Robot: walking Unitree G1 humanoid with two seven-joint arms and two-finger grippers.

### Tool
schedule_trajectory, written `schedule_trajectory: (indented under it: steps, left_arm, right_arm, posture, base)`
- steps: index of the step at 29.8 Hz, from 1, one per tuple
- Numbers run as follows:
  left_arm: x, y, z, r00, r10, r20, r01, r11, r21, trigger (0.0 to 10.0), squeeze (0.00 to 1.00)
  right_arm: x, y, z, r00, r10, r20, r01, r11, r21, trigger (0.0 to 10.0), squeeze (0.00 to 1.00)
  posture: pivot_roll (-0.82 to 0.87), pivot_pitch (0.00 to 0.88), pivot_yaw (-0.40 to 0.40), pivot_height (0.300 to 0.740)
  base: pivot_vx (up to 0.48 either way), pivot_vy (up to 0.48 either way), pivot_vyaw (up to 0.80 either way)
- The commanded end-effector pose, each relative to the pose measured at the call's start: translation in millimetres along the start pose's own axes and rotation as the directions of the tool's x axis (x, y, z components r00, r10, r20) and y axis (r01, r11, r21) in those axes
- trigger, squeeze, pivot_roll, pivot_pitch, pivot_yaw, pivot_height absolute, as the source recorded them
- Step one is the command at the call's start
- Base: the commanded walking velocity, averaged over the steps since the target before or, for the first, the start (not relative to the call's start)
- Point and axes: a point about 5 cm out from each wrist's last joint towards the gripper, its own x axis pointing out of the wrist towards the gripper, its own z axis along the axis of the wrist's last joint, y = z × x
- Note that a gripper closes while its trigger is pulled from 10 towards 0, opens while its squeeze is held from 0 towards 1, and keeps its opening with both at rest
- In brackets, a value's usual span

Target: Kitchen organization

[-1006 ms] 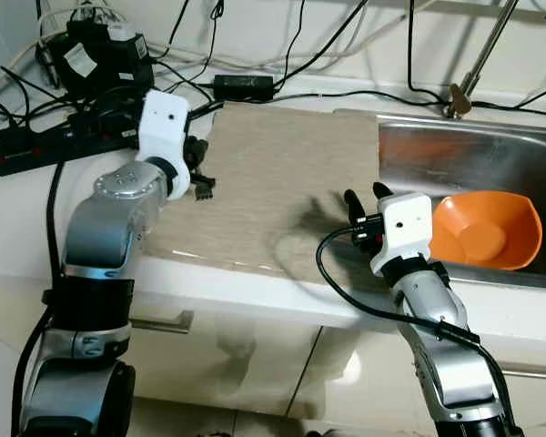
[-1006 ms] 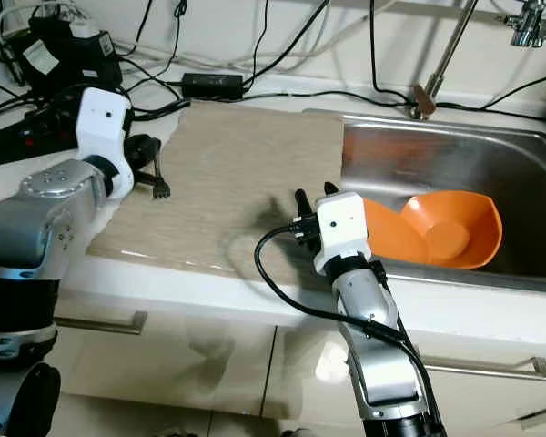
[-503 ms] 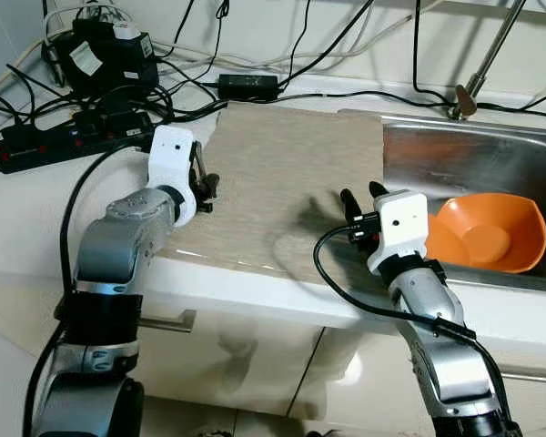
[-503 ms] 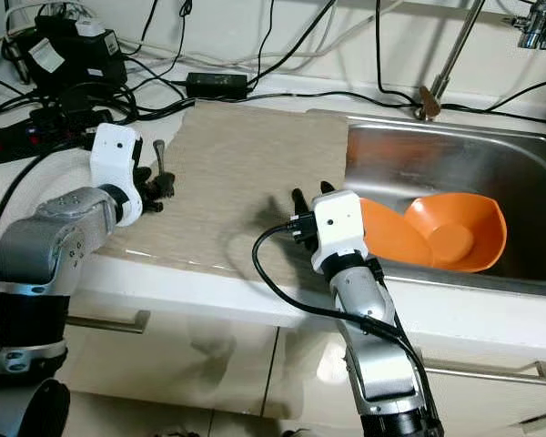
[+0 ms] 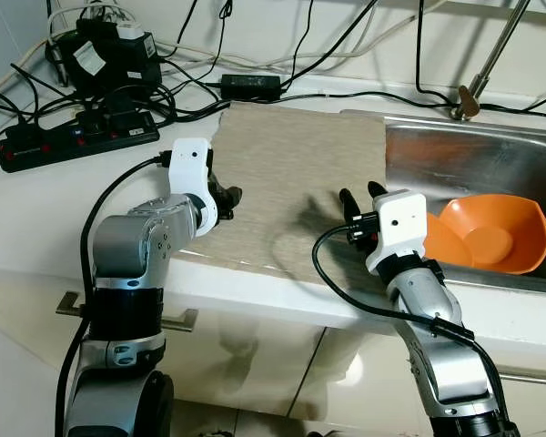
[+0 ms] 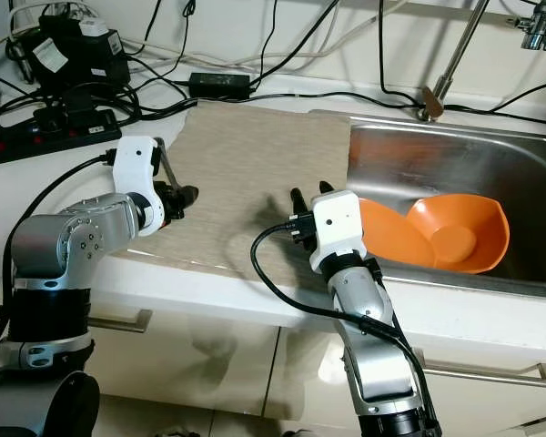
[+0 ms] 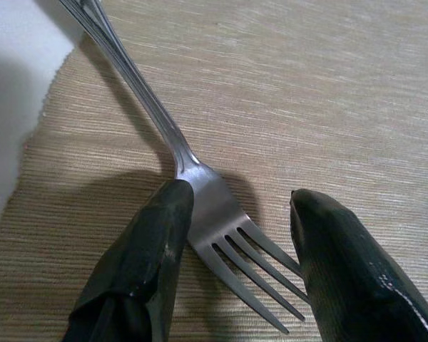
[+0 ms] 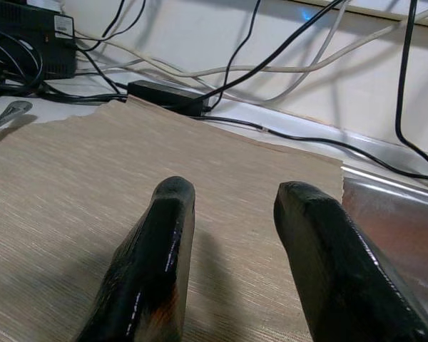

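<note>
A steel fork [image 7: 200, 206] lies flat on the beige mat [image 5: 291, 164], near the mat's left edge, its handle [image 6: 167, 166] pointing toward the back. My left gripper [image 5: 226, 196] is low over it and open. In the left wrist view the fork's head lies between the two fingers; one finger [image 7: 153, 256] touches its neck and the other [image 7: 339, 263] stands beside the tines. My right gripper [image 5: 362, 195] hovers open and empty over the mat's right side, next to the sink. An orange bowl [image 5: 487, 232] lies tilted in the sink [image 5: 473, 150].
A black power strip [image 5: 73, 141], a black adapter [image 5: 250, 86] and several tangled cables crowd the back left of the white counter. A faucet pipe [image 5: 491, 55] rises behind the sink. Cabinet doors with metal handles [image 5: 127, 314] are below the counter edge.
My left arm has dropped lower and swung right along the mat's left edge, and its gripper now sits on the mat around the fork. The right arm has hardly moved.
</note>
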Motion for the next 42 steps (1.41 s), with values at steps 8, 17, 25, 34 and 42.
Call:
schedule_trajectory:
  steps: [8, 17, 25, 34, 42]
  left_arm:
    - [0.6, 10.7, -17, 0.996, 0.076, -0.057, -0.068, 0.99, 0.126, 10.0, 0.0]
    - [4.7, 12.7, -23, 0.996, 0.081, -0.034, -0.068, 0.957, 0.282, 4.0, 0.0]
    - [6.5, 5.2, -10, 0.995, 0.016, 0.102, -0.051, 0.938, 0.342, 0.0, 0.0]
    - [4.8, -8.8, -9, 0.97, -0.119, 0.211, 0.044, 0.943, 0.331, 0.0, 0.0]
    - [-1.3, -30.6, -9, 0.934, -0.261, 0.245, 0.163, 0.919, 0.36, 0.0, 0.0]
  right_arm:
    - [2.1, -0.1, 1, 1.0, 0.007, 0.006, -0.007, 1.0, -0.002, 10.0, 0.0]
    - [0.8, -2.3, 0, 1.0, 0.007, 0.002, -0.007, 1.0, -0.007, 10.0, 0.0]
    - [0.0, -4.0, 0, 1.0, 0.003, -0.001, -0.003, 1.0, -0.011, 10.0, 0.0]
    - [-0.8, -3.9, -1, 1.0, 0.006, -0.006, -0.006, 1.0, -0.011, 10.0, 0.0]
    - [-0.6, -3.2, -1, 1.0, 0.01, -0.007, -0.01, 1.0, -0.01, 10.0, 0.0]
  posture:
    - [0.0, 0.0, -0.024, 0.732]
    - [-0.01, 0.0, -0.035, 0.732]
    - [-0.01, 0.003, -0.038, 0.732]
    - [-0.01, 0.012, -0.045, 0.732]
    - [-0.01, 0.016, -0.05, 0.732]
  base:
    - [0.0, 0.0, 0.0]
    - [0.0, 0.0, 0.0]
    - [0.0, 0.0, 0.0]
    - [0.0, 0.0, 0.0]
    - [0.0, 0.0, 0.0]
